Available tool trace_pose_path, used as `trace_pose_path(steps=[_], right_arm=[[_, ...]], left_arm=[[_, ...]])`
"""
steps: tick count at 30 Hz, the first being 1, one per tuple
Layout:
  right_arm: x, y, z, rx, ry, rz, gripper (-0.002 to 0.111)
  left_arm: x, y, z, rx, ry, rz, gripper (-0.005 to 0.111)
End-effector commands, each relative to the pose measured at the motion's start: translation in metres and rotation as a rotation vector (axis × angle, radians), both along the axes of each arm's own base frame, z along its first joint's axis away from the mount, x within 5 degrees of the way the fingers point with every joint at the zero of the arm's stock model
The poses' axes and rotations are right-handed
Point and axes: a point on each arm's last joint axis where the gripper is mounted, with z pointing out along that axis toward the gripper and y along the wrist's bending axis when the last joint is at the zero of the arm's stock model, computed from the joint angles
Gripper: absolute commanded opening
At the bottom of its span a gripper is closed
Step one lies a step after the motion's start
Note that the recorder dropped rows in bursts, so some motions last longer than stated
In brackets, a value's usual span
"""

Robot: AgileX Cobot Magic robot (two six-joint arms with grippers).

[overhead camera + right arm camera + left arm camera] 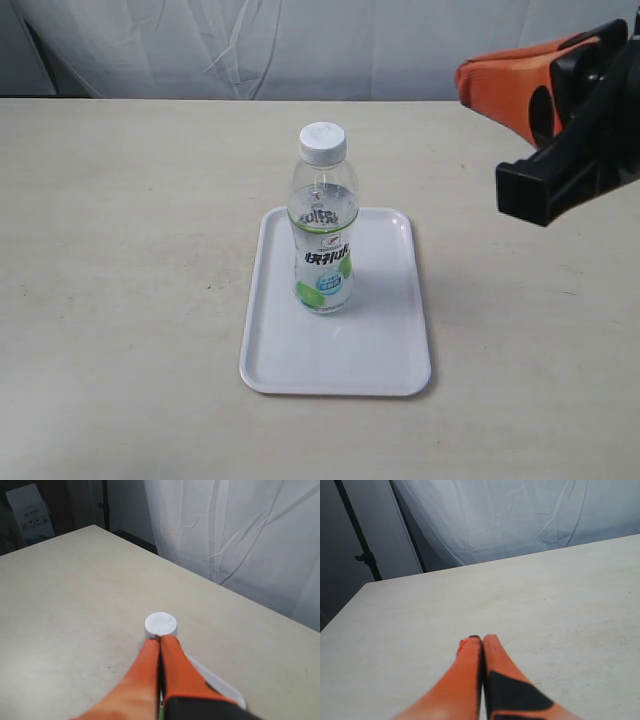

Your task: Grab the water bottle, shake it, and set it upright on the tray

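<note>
The water bottle point(323, 222), clear with a white cap and a white-and-green label, stands upright on the white tray point(385, 345) in the middle of the table. My right gripper point(462, 82) hangs high at the right of the exterior view, well apart from the bottle, its orange fingers pressed together and empty. In the right wrist view that gripper point(160, 638) points toward the bottle's white cap point(161, 624), and a tray corner point(220, 686) shows beside the fingers. My left gripper point(482, 639) is shut over bare table and is outside the exterior view.
The pale table point(120, 250) stretches around the tray. A white cloth backdrop point(300, 45) hangs behind the far edge. A dark stand pole point(357, 535) and a cardboard box point(30, 512) sit beyond the table's edges.
</note>
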Motion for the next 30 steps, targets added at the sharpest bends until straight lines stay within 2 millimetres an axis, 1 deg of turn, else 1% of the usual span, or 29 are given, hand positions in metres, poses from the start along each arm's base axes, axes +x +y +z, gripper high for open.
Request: trace_pose_path(steps=[1, 3, 5, 6, 9, 11, 15, 19, 22, 24, 28, 29, 30], right_arm=[[-0.005, -0.026, 0.017, 0.084, -0.054, -0.103, -0.001], [-0.007, -0.043, 0.024, 0.114, -0.093, -0.184, -0.001], [-0.01, -0.063, 0.031, 0.14, -0.143, -0.303, -0.001], [-0.013, -0.072, 0.034, 0.153, -0.171, -0.359, -0.001], [-0.027, -0.092, 0.042, 0.183, -0.246, -0.483, -0.001], [-0.036, -0.099, 0.046, 0.199, -0.288, -0.52, -0.001], [-0.052, -0.104, 0.05, 0.226, -0.34, -0.534, -0.001], [-0.054, -0.105, 0.049, 0.222, -0.354, -0.537, -0.001], [-0.057, -0.109, 0.035, 0.19, -0.374, -0.585, -0.001], [-0.06, -0.114, 0.016, 0.167, -0.376, -0.647, -0.001], [-0.066, -0.12, -0.033, 0.129, -0.344, -0.746, -0.001], [-0.067, -0.121, -0.049, 0.112, -0.333, -0.77, -0.001], [-0.068, -0.123, -0.059, 0.091, -0.331, -0.786, -0.001]], left_arm=[[0.0, 0.0, -0.001, -0.01, -0.005, -0.001, 0.0], [0.0, 0.0, -0.001, -0.01, -0.005, -0.001, 0.0], [0.0, 0.0, -0.001, -0.01, -0.005, -0.001, 0.0], [0.0, 0.0, -0.001, -0.01, -0.005, -0.001, 0.0], [0.0, 0.0, -0.001, -0.012, -0.005, -0.001, 0.0], [0.0, 0.0, -0.001, -0.012, -0.005, -0.001, 0.0], [0.0, 0.0, -0.001, -0.012, -0.005, -0.001, 0.0], [0.0, 0.0, -0.001, -0.01, -0.005, -0.001, 0.0], [0.0, 0.0, -0.001, -0.01, -0.005, -0.001, 0.0], [0.0, 0.0, -0.001, -0.01, -0.005, -0.001, 0.0], [0.0, 0.0, -0.001, -0.012, -0.005, -0.001, 0.0], [0.0, 0.0, -0.001, -0.012, -0.005, -0.001, 0.0], [0.0, 0.0, -0.001, -0.012, -0.005, -0.001, 0.0]])
